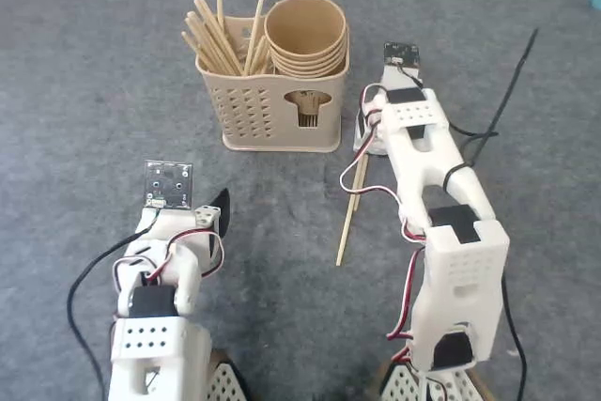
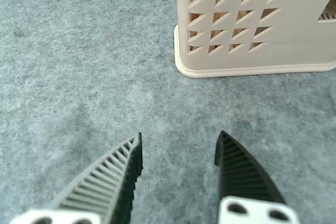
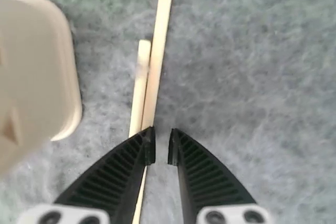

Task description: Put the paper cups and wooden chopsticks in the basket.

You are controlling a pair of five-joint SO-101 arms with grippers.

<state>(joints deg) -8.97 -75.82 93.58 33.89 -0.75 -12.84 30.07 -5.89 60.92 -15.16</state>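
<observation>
Logging the geometry, K asks: which way do the loose chopsticks (image 1: 348, 223) lie from the right hand (image 3: 160, 148)?

M: Straight ahead of it and partly under it. They lie flat on the worktop (image 1: 94, 91), just beside the basket (image 1: 272, 119) on the right arm's side. Long axis runs from the basket's flank back towards the arm bases, slightly slanted. The right arm is stretched out over their far end. The left hand (image 2: 179, 139) hangs well apart from them, short of the basket's pierced corner.

K: Hand states?

M: Left: partly open, nothing in it. Right: drawn in to a narrow slit, nothing between. Neither is grasping.

K: Alignment?

M: In the right wrist view the sticks run lengthwise with the hand, so the jaws would close across them, which I judge favourable. However, the long chopstick (image 3: 160, 40) passes beneath the basket-side fingertip (image 3: 146, 148), not through the slit. Judgement: widen first, shift a little towards the basket, then close.

K: What does each view add?

M: The right wrist view resolves a second chopstick (image 3: 139, 87) touching the long one, on its basket side. The high view gives the sticks' near part. It also shows the paper cups (image 1: 305, 35) stacked in one compartment and the bundled chopsticks (image 1: 221, 35) standing in the other. Judged from that, these loose sticks are what remains, and the right arm is clearly the nearer.
</observation>
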